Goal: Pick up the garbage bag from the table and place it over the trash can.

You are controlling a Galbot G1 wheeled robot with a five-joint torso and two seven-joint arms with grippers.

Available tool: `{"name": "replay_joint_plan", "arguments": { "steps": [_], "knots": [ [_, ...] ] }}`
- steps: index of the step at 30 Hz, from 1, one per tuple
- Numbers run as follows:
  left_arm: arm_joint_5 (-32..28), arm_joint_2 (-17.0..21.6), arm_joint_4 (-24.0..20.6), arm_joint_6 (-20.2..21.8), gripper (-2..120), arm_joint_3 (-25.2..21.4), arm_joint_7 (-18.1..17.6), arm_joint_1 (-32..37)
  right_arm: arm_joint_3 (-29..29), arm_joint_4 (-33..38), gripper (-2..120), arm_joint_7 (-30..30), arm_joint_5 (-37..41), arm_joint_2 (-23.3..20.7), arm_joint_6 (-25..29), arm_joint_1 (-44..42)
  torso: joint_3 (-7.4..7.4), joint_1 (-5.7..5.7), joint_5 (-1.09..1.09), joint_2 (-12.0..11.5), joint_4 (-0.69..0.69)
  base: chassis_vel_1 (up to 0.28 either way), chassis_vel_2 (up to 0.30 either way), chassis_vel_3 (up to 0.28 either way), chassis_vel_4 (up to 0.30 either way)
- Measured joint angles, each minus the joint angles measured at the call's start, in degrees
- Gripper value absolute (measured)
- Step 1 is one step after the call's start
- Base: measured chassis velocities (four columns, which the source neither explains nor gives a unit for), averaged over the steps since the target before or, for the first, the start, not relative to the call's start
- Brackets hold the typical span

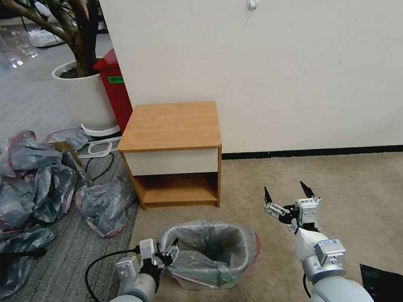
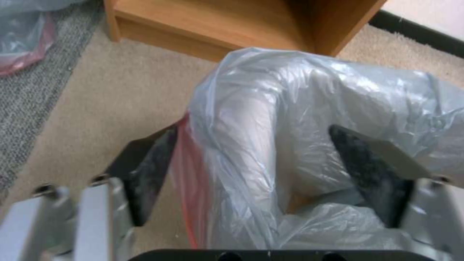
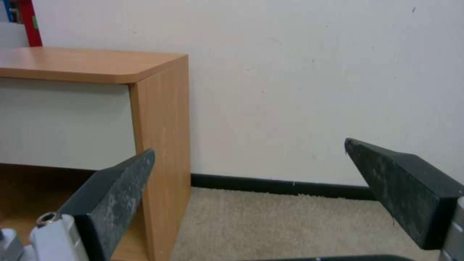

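Closest to the head camera, the left gripper (image 1: 169, 253) sits at the trash can (image 1: 205, 283), right against the can's left corner, its jaws spread wide to either side of the bag-covered rim. From the left wrist, one dark finger (image 2: 150, 170) stands outside the can beside the pink-red band, and the other lies inside over the crinkled plastic; neither visibly pinches the film. Draped over the trash can, the garbage bag (image 1: 216, 243) lines the opening, its grey translucent plastic folded outward over the rim on all visible sides, with the pink-red band showing at the can's right edge and along its near lower edge. That same plastic (image 2: 309, 145) billows up over the can's corner in the left wrist view. To the right of the trash can, well apart from it, the right gripper (image 1: 288, 192) hangs above the beige carpet (image 1: 350, 196), jaws spread and holding nothing, pointing toward the wall. Just behind the trash can stands the table (image 1: 170, 125), its wooden top bare, backed against the wall. Left of the trash can, on the grey carpet, lies a heap of grey bags (image 1: 35, 179), and behind the table's left side stand a red bin (image 1: 115, 90) and a white plant pot (image 1: 87, 98).
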Motion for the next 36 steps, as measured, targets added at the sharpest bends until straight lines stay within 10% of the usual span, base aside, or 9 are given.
{"name": "replay_joint_plan", "arguments": {
  "steps": [16,21,23,36],
  "knots": [
    [2.39,0.18,-0.35,-2.67,100,-1.91,2.48,1.60,0.26,0.22,100,-0.07,1.61,-0.19,0.46,-0.17,0.00,0.00,0.00,0.00,0.00,0.000,0.000,0.000,0.000],
    [8.22,-0.17,-0.06,-14.27,100,-2.92,4.89,2.20,0.47,0.36,100,-0.33,4.79,-0.03,2.66,-1.17,0.00,0.00,0.00,0.00,0.00,0.000,0.000,0.000,0.000],
    [16.01,-1.00,-0.92,-28.20,100,-6.13,9.05,3.89,1.52,0.20,100,-1.43,6.56,1.23,7.27,-4.01,0.00,0.00,0.00,0.00,0.00,0.000,0.000,0.000,0.000],
    [25.24,-2.86,-8.00,-37.61,100,-10.49,10.47,13.73,5.21,-0.19,100,-1.19,4.95,5.65,18.95,-12.77,0.00,0.00,0.00,0.00,0.00,0.000,0.000,0.000,0.000]
  ]
}}
